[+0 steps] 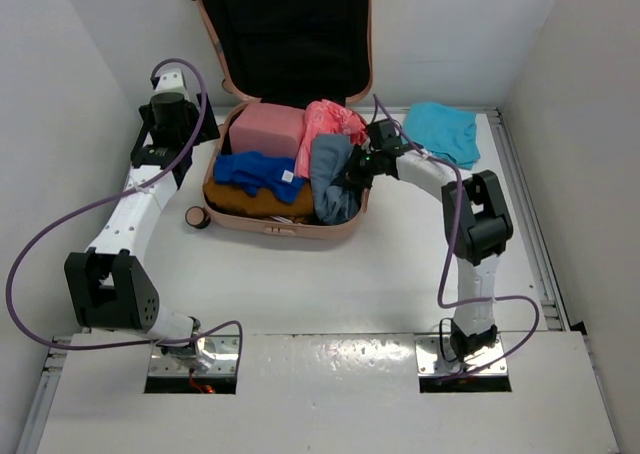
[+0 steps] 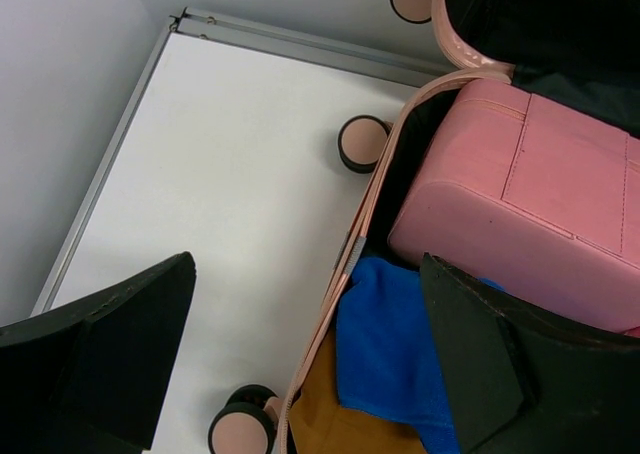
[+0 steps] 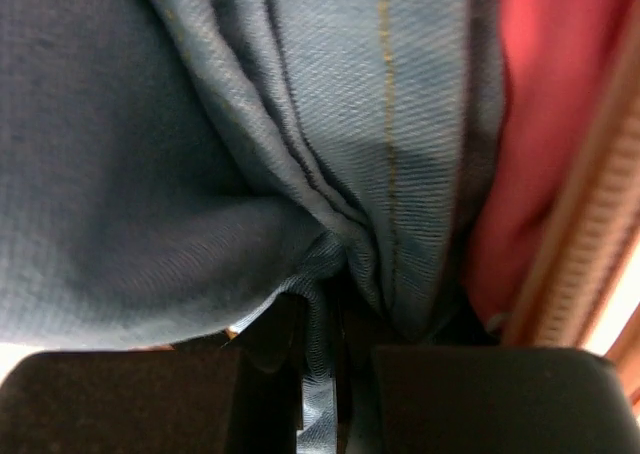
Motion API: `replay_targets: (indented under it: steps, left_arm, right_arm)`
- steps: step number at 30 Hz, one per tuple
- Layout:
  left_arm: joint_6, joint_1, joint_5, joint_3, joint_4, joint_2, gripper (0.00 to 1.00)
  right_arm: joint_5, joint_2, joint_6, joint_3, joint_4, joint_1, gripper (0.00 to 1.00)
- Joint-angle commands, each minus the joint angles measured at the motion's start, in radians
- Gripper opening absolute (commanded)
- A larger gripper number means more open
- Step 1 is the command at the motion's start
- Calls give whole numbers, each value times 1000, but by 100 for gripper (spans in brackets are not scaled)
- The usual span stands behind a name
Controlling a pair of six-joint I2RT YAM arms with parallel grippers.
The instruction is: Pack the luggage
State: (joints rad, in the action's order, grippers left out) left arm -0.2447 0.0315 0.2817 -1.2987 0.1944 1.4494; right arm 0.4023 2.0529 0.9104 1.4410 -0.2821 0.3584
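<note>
I have the right gripper (image 3: 320, 374) pinched shut on the jeans (image 3: 300, 124) to seat them in the luggage (image 1: 285, 229), while the left gripper (image 2: 308, 304) hangs wide open and empty alongside.

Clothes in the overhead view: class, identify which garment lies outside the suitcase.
The turquoise garment, lying on the table beside the luggage. The blue top, mustard cloth, coral garment and denim lie inside it.

A robotics lab cell: white table (image 1: 330, 274) with metal rails (image 1: 527, 209), plain white walls (image 1: 580, 54) around, arm bases (image 1: 465, 354) bolted at 6 o'clock.
</note>
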Motion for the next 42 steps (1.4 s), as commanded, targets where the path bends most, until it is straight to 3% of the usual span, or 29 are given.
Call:
replay_targets:
  steps: [1,3,7,9,16,25,32,34,35,36,39,42]
  left_arm:
    - [-5,-10,-6,-42,-21,-4,100]
    - [5,-10,-6,-42,-21,-4,100]
    - [15,-10,4,-42,-21,-4,100]
    - [15,-10,4,-42,-21,-14,100]
    - [15,-10,4,-42,-21,-14,100]
    - [25,-10,13,-51,-41,-23,100]
    - [25,-10,13,-88,-41,16,100]
    - [25,-1,13,-97,-41,31,100]
    - [25,-1,13,-109,-41,45,100]
    - [25,-1,22,-119,-41,55,100]
    - [25,10,45,-143,-12,66,100]
    - [38,19,63,-133,-3,66,100]
  right_arm:
    - [-256,82,-108,59,-60,31,0]
    - [-327,90,-186,78,-106,49,0]
    - [-385,38,-287,90,-138,53,48]
    - [-393,-12,-312,75,-150,51,55]
    - [-352,-236,-475,35,-131,24,63]
    - [-314,-318,-621,113,-97,-99,71]
    - [-635,-69,-804,263,-11,-194,75]
    - [-664,2,-808,306,38,-213,81]
    - [-672,35,-761,299,152,-222,84]
    - [-674,62,-748,288,194,-242,97]
    - [-685,177,-734,338,274,-246,100]
    - [-713,318,-736,551,253,-248,100]
